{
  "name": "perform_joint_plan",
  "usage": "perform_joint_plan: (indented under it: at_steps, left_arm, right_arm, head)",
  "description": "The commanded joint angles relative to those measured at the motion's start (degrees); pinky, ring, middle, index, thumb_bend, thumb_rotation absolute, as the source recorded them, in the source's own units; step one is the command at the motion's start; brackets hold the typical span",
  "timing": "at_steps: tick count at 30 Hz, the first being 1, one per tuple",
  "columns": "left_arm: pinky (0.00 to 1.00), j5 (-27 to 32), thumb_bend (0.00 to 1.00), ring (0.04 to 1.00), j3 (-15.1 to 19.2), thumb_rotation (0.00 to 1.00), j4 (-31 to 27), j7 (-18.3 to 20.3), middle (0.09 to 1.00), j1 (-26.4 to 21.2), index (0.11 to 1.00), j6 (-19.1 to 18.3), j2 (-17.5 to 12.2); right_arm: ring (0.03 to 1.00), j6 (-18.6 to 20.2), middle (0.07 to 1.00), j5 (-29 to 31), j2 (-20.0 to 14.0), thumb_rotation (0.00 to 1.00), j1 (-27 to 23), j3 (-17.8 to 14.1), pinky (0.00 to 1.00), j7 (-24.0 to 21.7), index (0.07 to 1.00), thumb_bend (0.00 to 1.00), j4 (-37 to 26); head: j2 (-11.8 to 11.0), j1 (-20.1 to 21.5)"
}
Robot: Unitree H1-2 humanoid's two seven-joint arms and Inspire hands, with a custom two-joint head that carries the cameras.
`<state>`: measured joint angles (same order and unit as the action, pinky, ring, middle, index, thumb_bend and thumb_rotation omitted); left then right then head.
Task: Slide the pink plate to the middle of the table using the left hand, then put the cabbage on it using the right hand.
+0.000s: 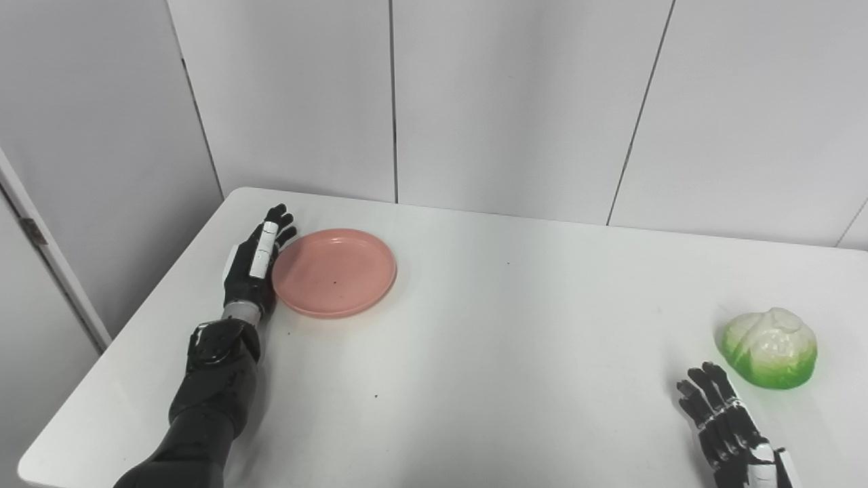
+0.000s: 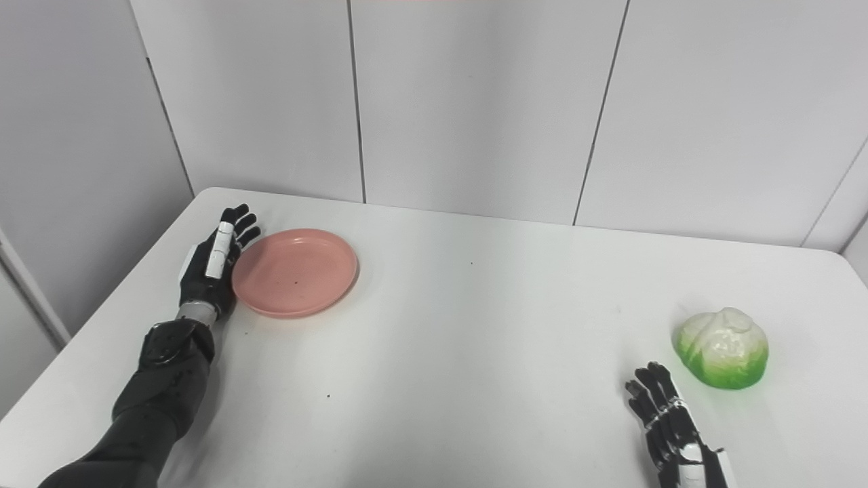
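Observation:
A pink plate [image 1: 334, 272] lies flat on the white table [image 1: 475, 352], toward its far left. My left hand [image 1: 256, 266] stands on edge against the plate's left rim, fingers straight and apart, holding nothing. A green and white cabbage [image 1: 770, 348] sits near the table's right side. My right hand [image 1: 729, 423] rests open on the table just in front of and to the left of the cabbage, a short gap between them. The plate holds nothing.
The table's left edge [image 1: 122, 339] runs close beside my left arm. Grey wall panels [image 1: 515, 102] stand right behind the table's far edge. Bare white tabletop stretches between the plate and the cabbage.

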<state>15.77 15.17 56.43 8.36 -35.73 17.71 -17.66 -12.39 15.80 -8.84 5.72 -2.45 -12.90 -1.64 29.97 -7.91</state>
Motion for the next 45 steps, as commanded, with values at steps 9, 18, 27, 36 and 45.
perform_joint_plan:
  at_steps: [9, 18, 27, 36, 45]
  left_arm:
    - [0.77, -1.7, 0.98, 0.879, -2.7, 0.81, -3.9, 0.6, 0.892, 1.4, 0.838, -1.2, 1.7]
    - [0.82, -1.8, 0.91, 0.911, -4.4, 0.82, -3.4, 2.4, 0.912, 1.0, 0.871, -1.3, 4.2]
    - [0.85, -3.6, 0.91, 0.909, -7.5, 0.82, -5.0, 1.0, 0.914, 1.7, 0.872, -3.9, 6.5]
    - [0.81, -6.1, 0.92, 0.919, -11.0, 0.86, -8.1, 1.0, 0.93, 3.2, 0.896, -5.0, 7.8]
    - [0.81, -6.8, 0.9, 0.903, -13.4, 0.87, -17.2, 0.3, 0.911, 6.2, 0.871, -10.2, 10.1]
  right_arm:
    - [0.9, 3.9, 0.917, -0.6, 0.2, 0.98, 1.2, 0.6, 0.95, 0.6, 0.921, 0.93, 1.2]
    - [0.902, 4.1, 0.918, -0.6, 0.4, 0.99, 1.3, 1.0, 0.95, 0.8, 0.925, 0.92, 0.6]
    - [0.902, 4.2, 0.916, -1.2, 0.8, 0.99, 1.3, 1.5, 0.95, 1.4, 0.919, 0.91, 0.3]
    - [0.903, 4.5, 0.916, -1.1, 1.4, 0.97, 1.3, 2.0, 0.94, 2.2, 0.917, 0.92, -0.3]
    - [0.909, 5.4, 0.919, -1.4, 1.4, 0.98, 1.4, 2.4, 0.95, 2.6, 0.92, 0.92, -1.4]
  head:
    - [0.3, 0.3]
    - [0.6, 0.9]
    - [0.2, 1.8]
    - [0.6, 2.8]
    - [1.0, 3.7]
